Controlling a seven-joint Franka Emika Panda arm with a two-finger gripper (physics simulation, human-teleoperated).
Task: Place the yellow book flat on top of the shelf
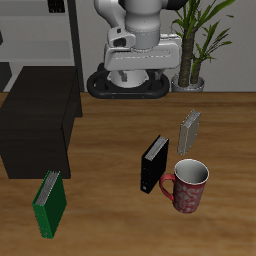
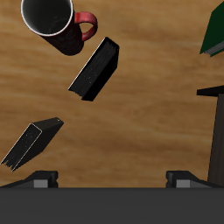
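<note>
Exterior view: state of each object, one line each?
yellow book: upright on the table, not grasped.
black book: upright beside the mug.
green book: upright near the table's front edge.
mug: upright, opening up.
shelf: flat top bare.
gripper: fingertips hidden, state unclear.

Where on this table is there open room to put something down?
The shelf top is bare, as is the wood between green book and black book. It is crowded where black book, mug and yellow book cluster.

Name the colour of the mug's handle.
Red, on the mug; the wrist view shows the handle best.
</note>
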